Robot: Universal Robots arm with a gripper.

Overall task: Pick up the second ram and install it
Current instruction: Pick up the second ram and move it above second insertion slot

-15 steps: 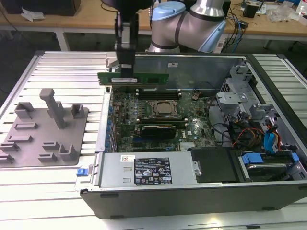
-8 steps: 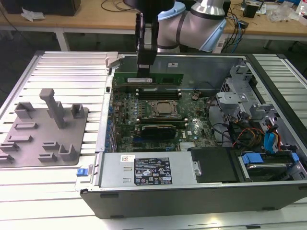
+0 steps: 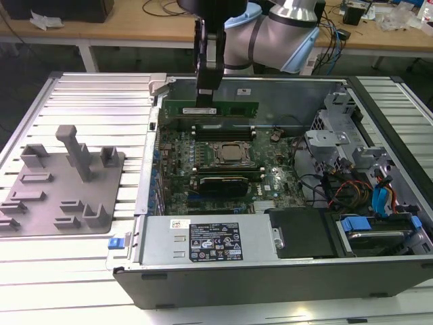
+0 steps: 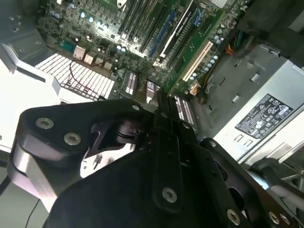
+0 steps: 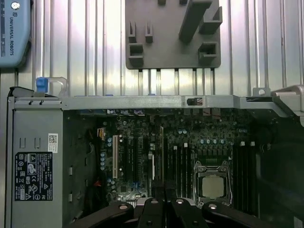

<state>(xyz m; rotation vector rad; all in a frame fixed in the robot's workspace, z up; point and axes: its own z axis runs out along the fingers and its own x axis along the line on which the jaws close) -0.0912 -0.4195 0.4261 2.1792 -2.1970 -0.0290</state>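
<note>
Exterior view shows the ram (image 3: 230, 108) hanging level and on edge above the slots (image 3: 220, 130) beside the processor (image 3: 229, 154), inside the open case (image 3: 270, 277). The jaws are clamped on its upper edge near mid-length, probably so the contact edge faces down and meets a slot squarely.

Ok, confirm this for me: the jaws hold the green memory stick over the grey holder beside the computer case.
Not quite. The jaws hold the green memory stick over the circuit board inside the open computer case, not over the grey holder beside it. The exterior view shows this.
</note>
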